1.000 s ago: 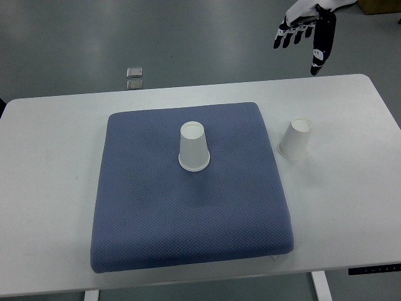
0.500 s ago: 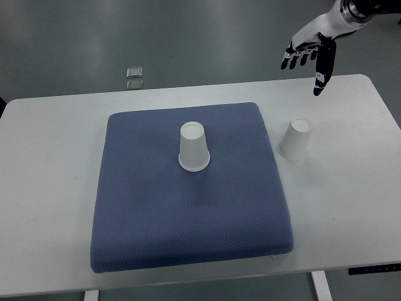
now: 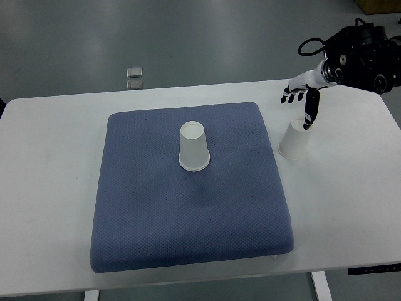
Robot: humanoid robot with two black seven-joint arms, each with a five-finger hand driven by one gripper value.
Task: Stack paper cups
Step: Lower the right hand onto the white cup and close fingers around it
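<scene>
the white table [image 3: 50,188] has bare margins around the blue cushion [image 3: 188,213], widest on the right. its near edge is cut off by the frame. 1 paper cup [image 3: 193,147] stands upside down near the cushion's middle, with open fabric all round it. a second paper cup [image 3: 295,138] stands inverted on bare tabletop just right of the cushion. directly above it hovers the right hand [image 3: 301,99], fingers spread and pointing down, holding nothing; whether it touches the cup is unclear. its dark arm [image 3: 363,59] runs off the right edge.
</scene>
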